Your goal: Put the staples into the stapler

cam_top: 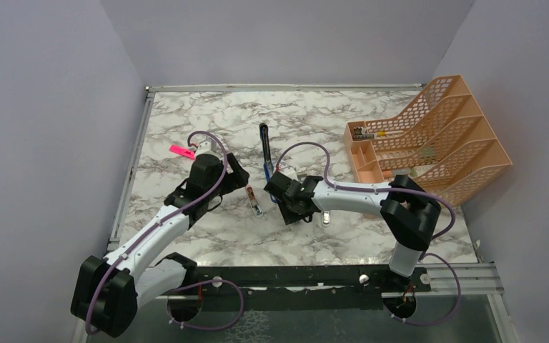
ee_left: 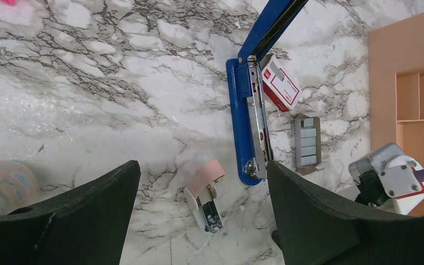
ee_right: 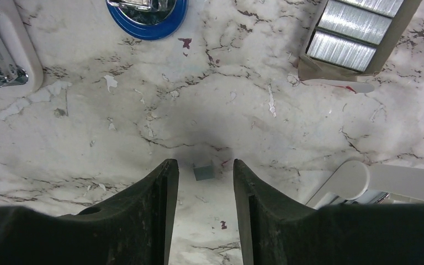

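Observation:
The blue stapler (cam_top: pixel 264 151) lies open on the marble table, its silver rail (ee_left: pixel 256 118) showing in the left wrist view. The red-and-white staple box (ee_left: pixel 279 85) lies beside it, with a sleeve of grey staple strips (ee_left: pixel 307 142) below, also in the right wrist view (ee_right: pixel 353 36). A small grey block of staples (ee_right: pixel 204 171) lies on the table between my right gripper's (ee_right: pixel 201 164) tips, with gaps on both sides. The right gripper (cam_top: pixel 282 187) is low and narrowly open. My left gripper (ee_left: pixel 201 165) is wide open and empty above the table, near the stapler's end.
A small pink-and-white mini stapler (ee_left: pixel 205 194) lies under the left gripper. An orange mesh file organiser (cam_top: pixel 436 139) stands at the right. A pink marker (cam_top: pixel 181 151) lies far left. A white object (ee_right: pixel 375 179) sits right of the right gripper.

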Robot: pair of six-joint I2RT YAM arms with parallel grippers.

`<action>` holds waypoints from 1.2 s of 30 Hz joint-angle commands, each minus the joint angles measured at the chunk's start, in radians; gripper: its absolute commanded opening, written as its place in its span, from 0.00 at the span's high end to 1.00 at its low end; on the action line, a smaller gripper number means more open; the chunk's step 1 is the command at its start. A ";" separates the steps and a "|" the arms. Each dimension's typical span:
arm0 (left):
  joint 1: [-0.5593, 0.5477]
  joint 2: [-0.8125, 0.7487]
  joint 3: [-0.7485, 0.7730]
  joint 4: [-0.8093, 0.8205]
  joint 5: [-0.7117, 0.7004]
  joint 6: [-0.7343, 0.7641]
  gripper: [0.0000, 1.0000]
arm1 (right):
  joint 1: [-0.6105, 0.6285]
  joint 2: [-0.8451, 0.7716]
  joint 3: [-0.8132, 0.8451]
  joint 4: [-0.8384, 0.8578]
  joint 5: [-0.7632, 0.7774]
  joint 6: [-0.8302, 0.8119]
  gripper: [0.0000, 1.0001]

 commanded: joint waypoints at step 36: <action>0.006 -0.009 0.019 -0.002 -0.013 0.002 0.15 | -0.053 -0.026 -0.015 0.013 -0.054 -0.007 0.80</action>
